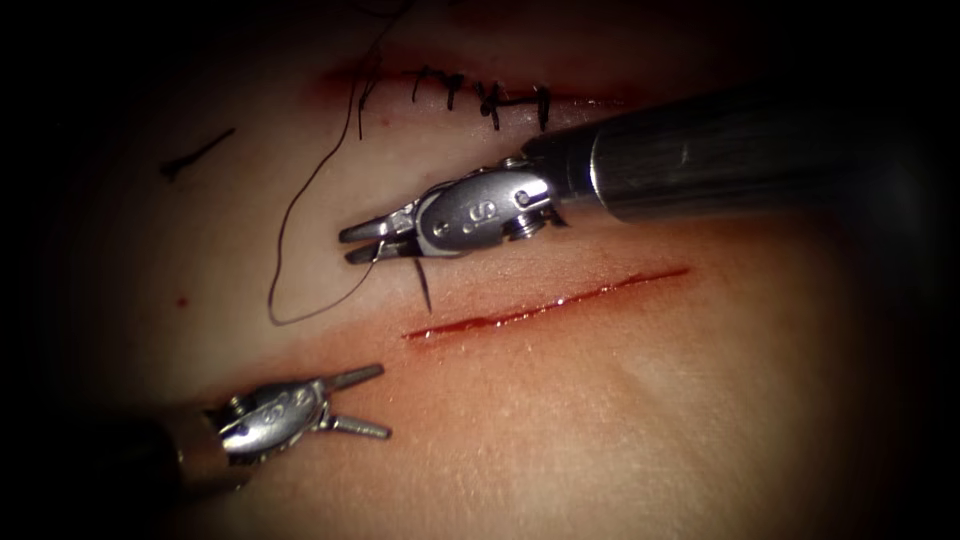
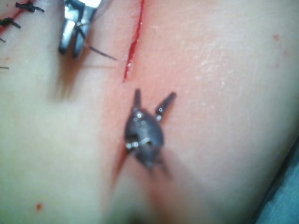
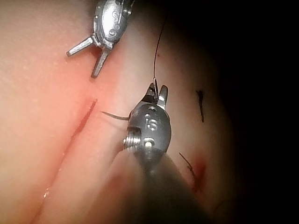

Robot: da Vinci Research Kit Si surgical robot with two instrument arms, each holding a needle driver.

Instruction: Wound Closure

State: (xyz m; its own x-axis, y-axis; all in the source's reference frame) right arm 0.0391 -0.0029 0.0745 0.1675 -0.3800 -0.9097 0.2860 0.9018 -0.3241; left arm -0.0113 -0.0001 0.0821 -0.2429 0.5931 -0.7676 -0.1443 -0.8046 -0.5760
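My right tool (image 1: 345, 245) lies over the tissue (image 1: 600, 420) just above the left half of the open cut (image 1: 545, 305), its jaws shut on the curved needle (image 1: 424, 288) near the thread end. The needle's point hangs down toward the cut's left end, out of the tissue; it also shows in the wrist views (image 3: 114, 115) (image 2: 100, 52). Black thread (image 1: 285, 300) loops from the jaws out to the left and up to the stitched cut. My left tool (image 1: 384, 402) sits below and left of the cut's left end, jaws open (image 2: 155, 93), holding nothing.
A second cut (image 1: 480, 95), closed with several black stitches, runs behind the right tool's shaft. A short cut end of thread (image 1: 195, 155) lies on the tissue at far left. Red fluid lines the open cut.
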